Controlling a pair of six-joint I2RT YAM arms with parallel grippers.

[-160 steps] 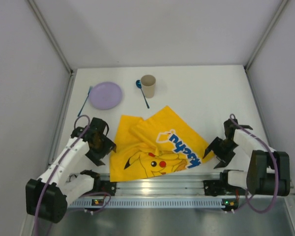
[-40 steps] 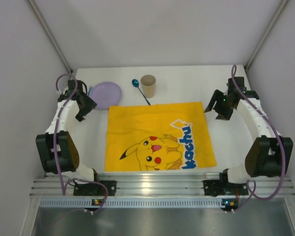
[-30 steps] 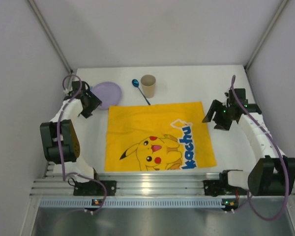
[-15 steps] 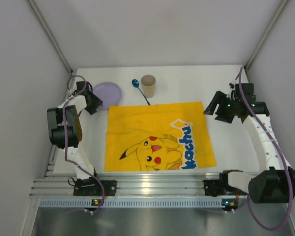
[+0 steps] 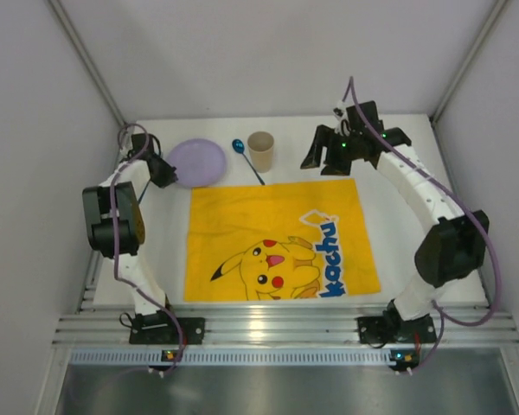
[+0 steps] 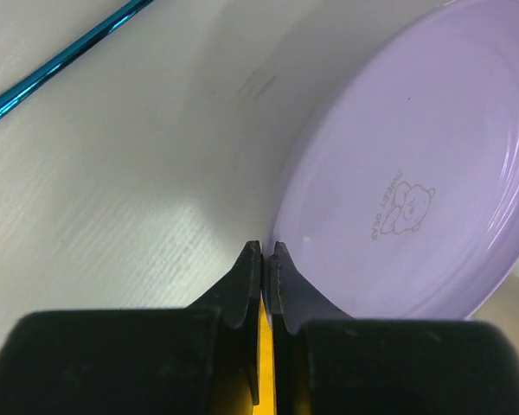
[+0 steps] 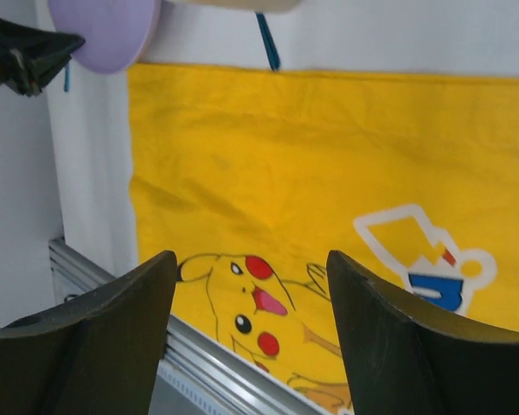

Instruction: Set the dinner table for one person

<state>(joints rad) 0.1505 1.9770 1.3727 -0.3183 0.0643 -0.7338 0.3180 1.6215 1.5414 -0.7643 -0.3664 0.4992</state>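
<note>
On the white dinner table [image 5: 398, 225] a yellow Pikachu mat [image 5: 277, 238] lies flat. At the back left, my left gripper [image 5: 162, 169] is shut on the near rim of the lilac plate [image 5: 201, 161]. In the left wrist view the fingers [image 6: 253, 268] pinch that rim [image 6: 281, 251], and the plate [image 6: 415, 173] looks tilted. A beige cup [image 5: 260, 151] and a blue spoon [image 5: 246, 158] sit behind the mat. My right gripper [image 5: 322, 164] hangs open just right of the cup, empty, its wrist view looking down on the mat [image 7: 329, 156].
A thin blue utensil handle [image 6: 60, 65] lies on the table left of the plate. White walls close in the table on three sides. An aluminium rail [image 5: 268, 324] with the arm bases runs along the near edge.
My left gripper has shut on the plate's rim and the plate has shifted slightly right. The right arm has swung from the right side to the back, close to the cup.
</note>
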